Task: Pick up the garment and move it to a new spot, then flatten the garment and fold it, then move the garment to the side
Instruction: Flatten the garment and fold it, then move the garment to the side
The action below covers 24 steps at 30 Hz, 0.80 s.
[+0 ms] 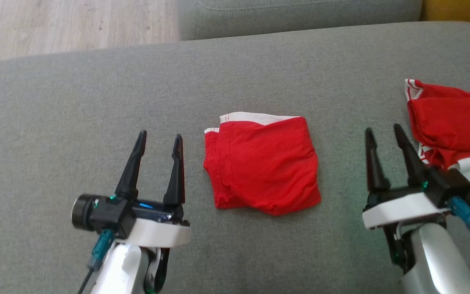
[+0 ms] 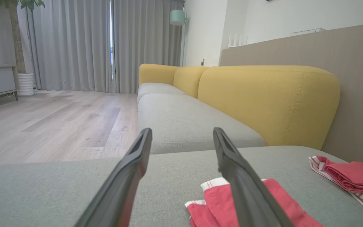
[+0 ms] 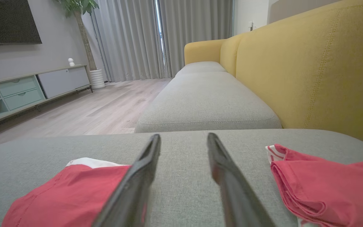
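Folded red garment [image 1: 263, 163] — white waistband along its far edge — lies flat at the centre of the grey sofa seat [image 1: 96, 102]. Left hand [image 1: 160, 135]: released, empty, just left of the garment, not touching it. Right hand [image 1: 383, 129]: released, empty, to the garment's right. Second red garment [image 1: 451, 122] — folded — lies at the seat's right edge, just beside the right hand.

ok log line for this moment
left hand: open, empty | right hand: open, empty | folded garment: on grey cushion between hands | second red garment: far right
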{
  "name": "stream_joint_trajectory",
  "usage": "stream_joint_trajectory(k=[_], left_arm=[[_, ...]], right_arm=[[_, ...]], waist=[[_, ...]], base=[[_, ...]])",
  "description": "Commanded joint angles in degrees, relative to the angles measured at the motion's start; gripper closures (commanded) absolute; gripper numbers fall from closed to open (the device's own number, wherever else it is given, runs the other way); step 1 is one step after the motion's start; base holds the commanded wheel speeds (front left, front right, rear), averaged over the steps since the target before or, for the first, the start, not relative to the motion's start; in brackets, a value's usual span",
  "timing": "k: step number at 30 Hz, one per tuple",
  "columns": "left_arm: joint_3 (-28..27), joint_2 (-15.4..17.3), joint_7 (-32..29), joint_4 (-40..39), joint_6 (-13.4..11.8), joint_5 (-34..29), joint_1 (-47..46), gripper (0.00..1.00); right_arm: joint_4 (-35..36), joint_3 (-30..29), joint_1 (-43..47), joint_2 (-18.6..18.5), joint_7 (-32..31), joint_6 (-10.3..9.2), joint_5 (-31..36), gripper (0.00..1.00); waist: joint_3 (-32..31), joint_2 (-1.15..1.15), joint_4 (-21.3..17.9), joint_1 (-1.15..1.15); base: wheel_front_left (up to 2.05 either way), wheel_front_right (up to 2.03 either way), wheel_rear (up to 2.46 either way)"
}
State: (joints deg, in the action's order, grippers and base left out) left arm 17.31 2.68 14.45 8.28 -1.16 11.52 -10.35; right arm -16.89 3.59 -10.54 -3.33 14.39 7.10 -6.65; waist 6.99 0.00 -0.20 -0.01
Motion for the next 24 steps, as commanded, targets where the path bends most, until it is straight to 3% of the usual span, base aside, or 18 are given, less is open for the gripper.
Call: stream_joint_trajectory(k=[1, 13, 24], left_arm=[[-1.90, 0.20, 0.55, -1.45, 0.27, -0.62, -0.75, 0.00], [-1.92, 0.20, 0.55, -0.93, 0.69, -0.82, 0.14, 0.00], [-0.45, 0.20, 0.55, -0.73, 0.63, -0.37, -1.59, 0.00]], right_arm=[[2.69, 1.05, -0.15, 0.43, 0.61, 0.39, -0.66, 0.00], [3.00, 0.71, 1.54, 0.45, 0.11, 0.39, -1.41, 0.00], [-2.60, 6.04, -2.08, 0.45, -8.33, 0.39, -3.14, 0.00]], waist=[[-0.24, 0.00, 0.01, 0.01], [-0.62, 0.00, 0.61, 0.01], [2.38, 0.00, 3.28, 0.01]], base=[[0.00, 0.00, 0.00], [0.00, 0.00, 0.00], [0.00, 0.00, 0.00]])
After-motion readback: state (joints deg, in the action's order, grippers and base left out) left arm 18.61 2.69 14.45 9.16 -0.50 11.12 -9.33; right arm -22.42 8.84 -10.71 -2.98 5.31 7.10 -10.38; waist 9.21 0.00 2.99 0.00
